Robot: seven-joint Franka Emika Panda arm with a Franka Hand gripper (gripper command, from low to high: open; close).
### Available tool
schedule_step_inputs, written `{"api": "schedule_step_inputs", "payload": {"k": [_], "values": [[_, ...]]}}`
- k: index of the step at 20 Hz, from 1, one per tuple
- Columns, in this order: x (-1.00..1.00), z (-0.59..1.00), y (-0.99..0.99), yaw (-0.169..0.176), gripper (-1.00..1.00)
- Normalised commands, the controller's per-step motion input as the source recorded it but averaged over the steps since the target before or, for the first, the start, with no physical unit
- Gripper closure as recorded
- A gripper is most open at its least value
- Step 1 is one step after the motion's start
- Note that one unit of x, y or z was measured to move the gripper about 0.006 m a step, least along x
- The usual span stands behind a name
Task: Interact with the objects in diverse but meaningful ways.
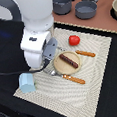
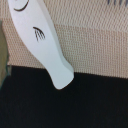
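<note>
In the exterior view my white arm hangs low over the woven mat (image 1: 96, 79), and its hand (image 1: 44, 61) sits just beside the exterior view's left rim of a round wooden plate (image 1: 59, 65). A finger is visible beside the arm body. A dark brown sausage (image 1: 68, 60) lies on the plate. A red tomato (image 1: 74, 40) rests on the mat behind it. A light blue cup (image 1: 27, 82) lies at the mat's corner. The wrist view shows part of my own white gripper above the mat, its tip past the mat edge over the black surface (image 2: 65, 110).
Two grey pots (image 1: 85, 9) stand on the brown counter at the back. Orange-handled cutlery lies on the mat: one piece (image 1: 85, 53) beyond the plate, another (image 1: 73, 79) in front of it. A black cable (image 1: 10, 73) runs near the cup.
</note>
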Motion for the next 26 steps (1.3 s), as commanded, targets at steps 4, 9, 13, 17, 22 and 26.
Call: {"api": "schedule_step_inputs", "payload": {"k": [4,9,13,17,22,26], "values": [[-0.17,-0.32,0.4,0.118,-1.0],[-0.17,-0.26,0.33,0.129,-1.0],[-0.2,-0.33,0.16,0.073,-1.0],[-0.21,-0.35,0.01,0.038,-1.0],[-0.16,-0.35,0.0,0.015,1.0],[-0.17,-0.39,0.0,0.006,1.0]]}}
